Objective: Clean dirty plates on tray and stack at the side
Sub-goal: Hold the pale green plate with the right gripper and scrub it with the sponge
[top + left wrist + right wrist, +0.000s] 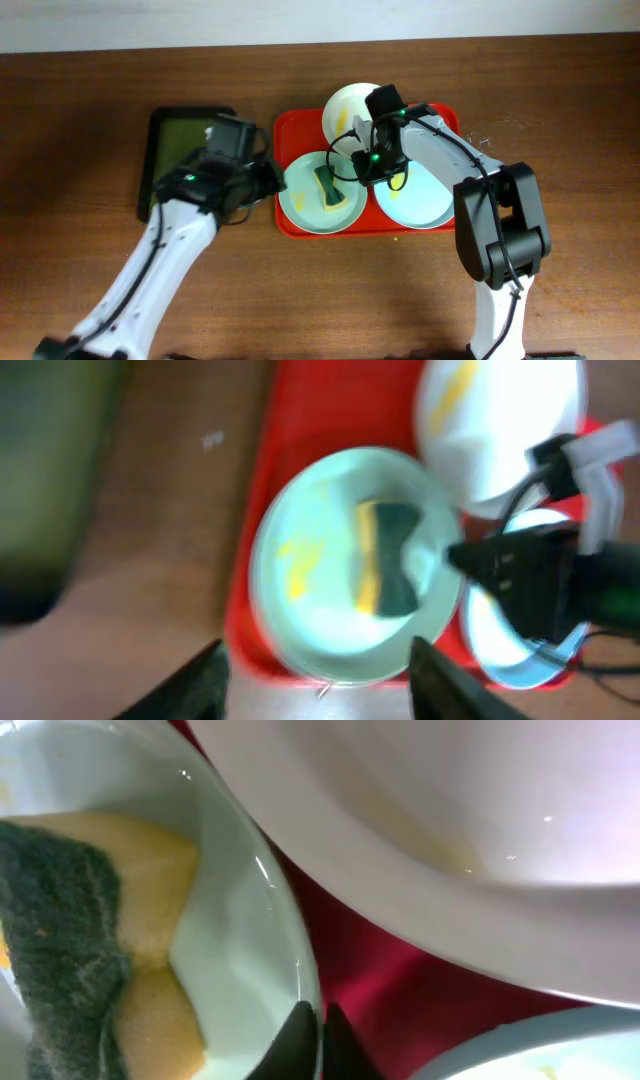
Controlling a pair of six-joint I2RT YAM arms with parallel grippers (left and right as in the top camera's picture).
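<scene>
The red tray holds three plates. A cream-white plate with a yellow smear sits at the back. A pale blue plate at the front left carries a yellow-and-green sponge. Another pale blue plate is at the front right. My right gripper is shut on the right rim of the sponge plate, as the right wrist view shows. My left gripper is open and empty at the tray's left edge, with the sponge plate ahead of its fingers.
A dark green-black tray lies on the wooden table left of the red tray, under my left arm. The right arm's cables hang over the right blue plate. In the right wrist view the cream plate rises close above bare red tray floor.
</scene>
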